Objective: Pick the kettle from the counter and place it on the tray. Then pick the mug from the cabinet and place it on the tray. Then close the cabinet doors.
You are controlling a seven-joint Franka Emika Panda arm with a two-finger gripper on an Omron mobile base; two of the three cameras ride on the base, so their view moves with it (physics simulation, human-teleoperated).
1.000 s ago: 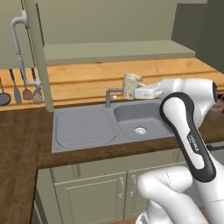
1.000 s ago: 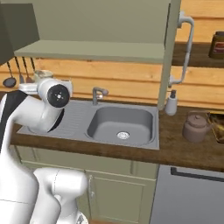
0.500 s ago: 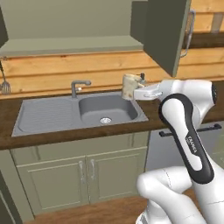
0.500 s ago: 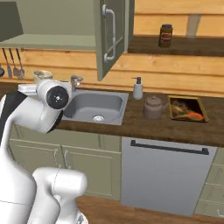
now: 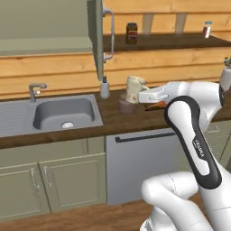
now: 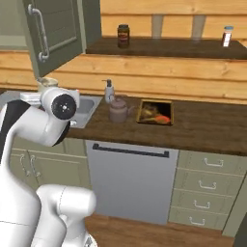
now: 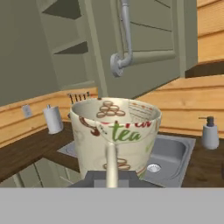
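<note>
The gripper (image 5: 135, 95) is closed on the mug (image 5: 135, 88), holding it upright in the air above the counter (image 5: 108, 118); in the hand view the mug (image 7: 115, 135) sits right in front of the camera, cream with brown and green "tea" lettering, its handle facing the hand. Directly beneath the held mug in the left base view stands the kettle (image 5: 126, 106), on the counter, and just past it, farther to the robot's right, lies the tray (image 6: 155, 111). A white soap dispenser (image 5: 104, 87) stands a little to the gripper's left, with the steel sink (image 5: 63, 113) beyond it. Above and to the left of the gripper an open cabinet door (image 5: 96, 38) hangs out from the cabinet (image 5: 43, 27).
</note>
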